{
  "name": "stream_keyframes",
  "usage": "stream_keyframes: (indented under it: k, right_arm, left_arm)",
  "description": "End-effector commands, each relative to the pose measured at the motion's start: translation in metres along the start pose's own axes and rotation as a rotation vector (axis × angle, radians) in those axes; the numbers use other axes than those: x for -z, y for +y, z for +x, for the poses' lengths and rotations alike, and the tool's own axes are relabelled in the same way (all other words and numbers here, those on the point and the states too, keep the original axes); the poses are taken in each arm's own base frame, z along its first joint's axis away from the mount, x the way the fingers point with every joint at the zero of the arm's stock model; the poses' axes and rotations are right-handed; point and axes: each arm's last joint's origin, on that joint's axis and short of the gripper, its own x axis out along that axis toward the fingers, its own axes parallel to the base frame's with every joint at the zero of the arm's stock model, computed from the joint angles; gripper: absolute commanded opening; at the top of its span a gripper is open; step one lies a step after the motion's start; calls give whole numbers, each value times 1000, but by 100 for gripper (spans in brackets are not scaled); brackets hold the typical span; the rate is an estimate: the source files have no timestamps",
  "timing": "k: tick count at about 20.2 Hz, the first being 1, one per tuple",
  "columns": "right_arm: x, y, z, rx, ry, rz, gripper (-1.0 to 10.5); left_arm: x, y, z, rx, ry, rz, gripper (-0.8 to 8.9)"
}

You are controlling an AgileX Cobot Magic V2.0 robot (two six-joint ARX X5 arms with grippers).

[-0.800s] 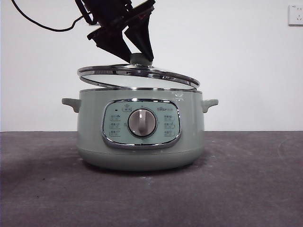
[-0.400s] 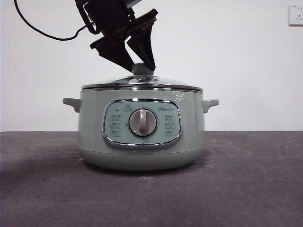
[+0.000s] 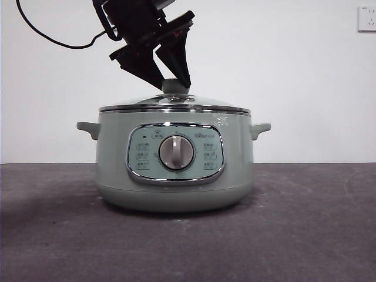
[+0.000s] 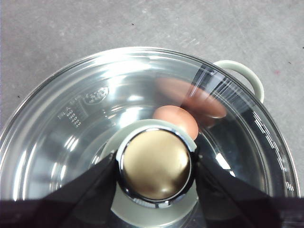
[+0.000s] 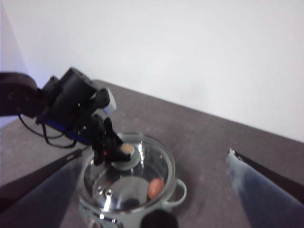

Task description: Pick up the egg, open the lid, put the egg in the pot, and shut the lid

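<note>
The pale green pot [image 3: 175, 164] stands on the dark table with the glass lid [image 3: 174, 106] resting level on its rim. My left gripper [image 3: 173, 82] comes down from the upper left and is shut on the lid's knob [image 4: 156, 164], one jaw on each side. The brown egg [image 4: 176, 119] lies inside the pot, seen through the glass. In the right wrist view the pot [image 5: 128, 183], the egg [image 5: 155, 188] and the left gripper [image 5: 111, 149] show from far off. My right gripper [image 5: 152, 164] is open and empty, high above the table.
A black cable [image 3: 56, 40] hangs from the left arm at the upper left. A white wall socket [image 3: 366, 17] is at the top right. The dark table top [image 3: 305, 223] spreads around the pot.
The lid was tilted and raised over the pot a second ago; it has come down flat onto the rim. My left gripper has stayed shut on the knob.
</note>
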Motion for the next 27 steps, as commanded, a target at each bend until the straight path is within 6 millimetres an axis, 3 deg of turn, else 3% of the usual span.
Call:
stream_keyframes:
  k: [1,6,12,20,27]
  right_arm:
    - [3,0,2,-5,31,1,504]
    - [11,1,4,-17,122,-1,504]
    - [19,2,9,-26,225,-4,504]
    - [27,7,21,-187,355,25,500]
    - [39,9,37,-209,534,38,499]
  left_arm:
    - [1,0,2,-8,21,2,522]
    - [1,-1,-3,-7,23,2,538]
    - [-2,-5,-30,-8,-3,5,537]
    - [-3,-15,-96,9,15,4,535]
    - [21,-32,-168,190,62,-11,529]
